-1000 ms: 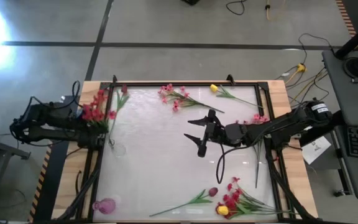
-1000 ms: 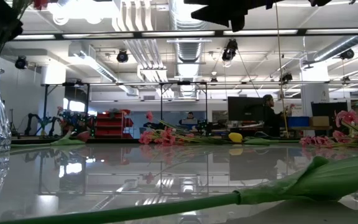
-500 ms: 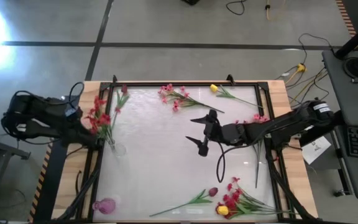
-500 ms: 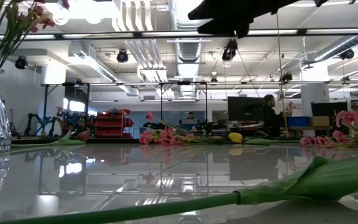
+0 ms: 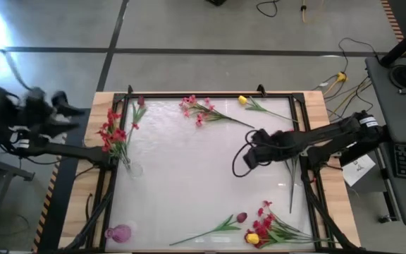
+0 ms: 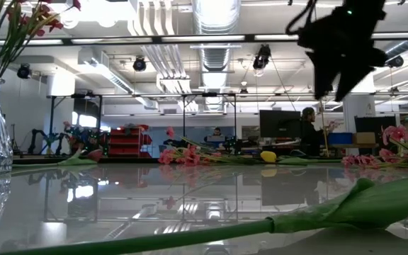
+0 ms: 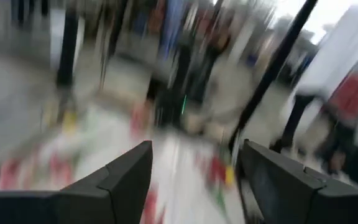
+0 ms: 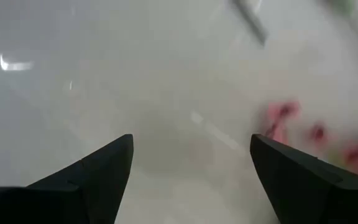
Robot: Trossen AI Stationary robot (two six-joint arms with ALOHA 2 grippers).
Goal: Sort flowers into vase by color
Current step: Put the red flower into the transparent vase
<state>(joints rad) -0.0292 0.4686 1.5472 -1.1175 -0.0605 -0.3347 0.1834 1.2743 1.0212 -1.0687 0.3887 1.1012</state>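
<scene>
Red spray [image 5: 111, 131], pink spray [image 5: 199, 109], yellow tulip [image 5: 242, 100].

No readable text or labels anywhere.

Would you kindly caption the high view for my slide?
Red flowers stand in the clear vase; other sprays lie on the table, left arm pulled back, right arm over the table.

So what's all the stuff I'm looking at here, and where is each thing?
Clear vase: one, glass, left edge of table.
Red flowers: one bunch, standing in the clear vase.
Pink vase: one, near-left corner.
Pink sprays: one cluster, far middle; more pink under the right arm.
Yellow tulip: one, far right.
Dark red bud: one, near edge.
Mixed pile: red blossoms, one yellow bud, near right.
Left hand: open, empty, off the table's left.
Right hand: open, empty, above the table's right.
</scene>
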